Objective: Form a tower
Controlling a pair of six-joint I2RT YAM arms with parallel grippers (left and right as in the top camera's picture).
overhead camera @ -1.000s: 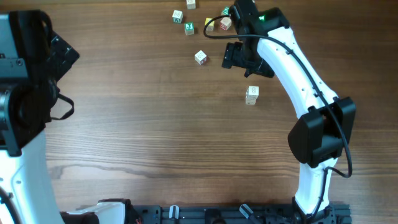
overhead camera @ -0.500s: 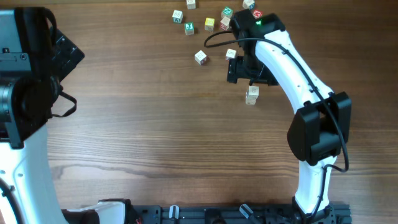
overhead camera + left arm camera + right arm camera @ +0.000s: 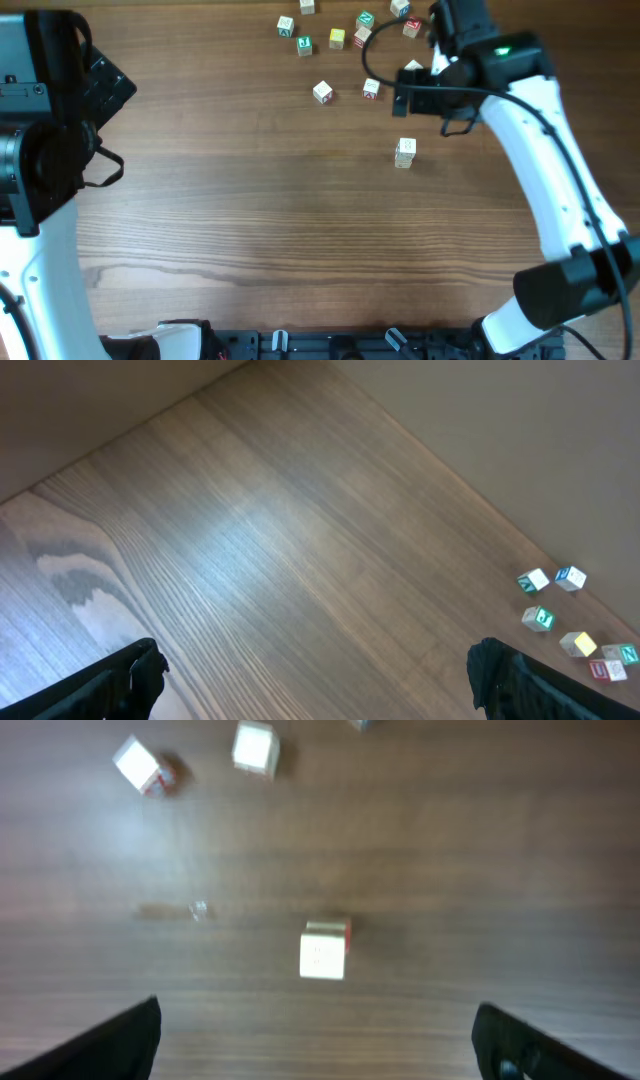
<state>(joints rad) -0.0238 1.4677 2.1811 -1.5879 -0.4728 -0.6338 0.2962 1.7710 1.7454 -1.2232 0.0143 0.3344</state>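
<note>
Since a second ago the right gripper [image 3: 316,1020] has swung off from beside the tower [image 3: 404,152] toward the upper right of the overhead frame, uncovering a loose cube [image 3: 371,89]. Its fingers are spread wide and hold nothing. The tower stands alone on the table [image 3: 250,220], right of centre in the upper half, below the scattered cubes [image 3: 335,38]. At the left edge, the left gripper [image 3: 318,660] is spread wide too, empty

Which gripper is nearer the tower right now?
Right. The right gripper hovers well above the tower, not touching, jaws open; the left gripper sits far off to the tower's left.
</note>
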